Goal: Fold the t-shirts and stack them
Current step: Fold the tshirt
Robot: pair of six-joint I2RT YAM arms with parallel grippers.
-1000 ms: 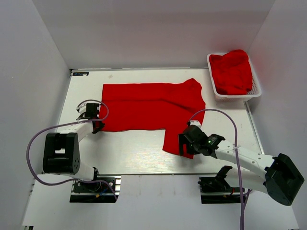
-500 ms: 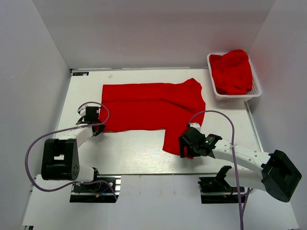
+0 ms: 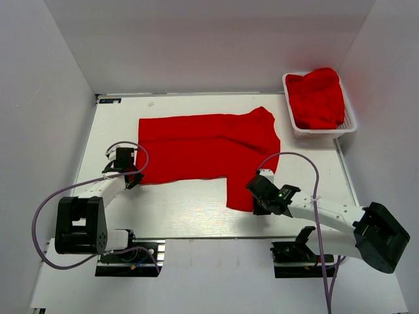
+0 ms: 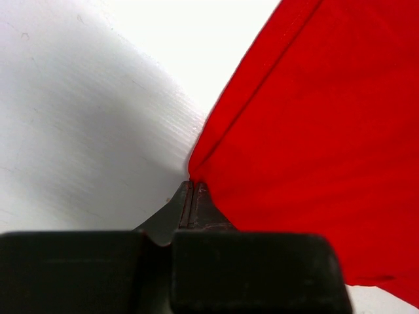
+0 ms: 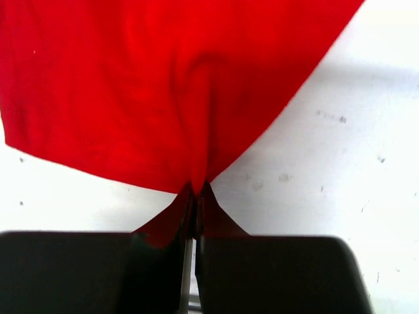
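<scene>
T-shirt (image 3: 203, 144), red, spread flat on white table (image 3: 183, 209), left gripper (image 4: 190, 196) clamped on its near left corner, right gripper (image 5: 196, 196) clamped on its near right edge, more red t-shirts (image 3: 317, 98) heaped in white mesh basket (image 3: 321, 132), far right corner.

white mesh basket (image 3: 320, 133) at the 2 o'clock corner of a white table (image 3: 183, 209). small dark label (image 3: 109, 101) at the 10 o'clock corner. plain white walls (image 3: 196, 46).
</scene>
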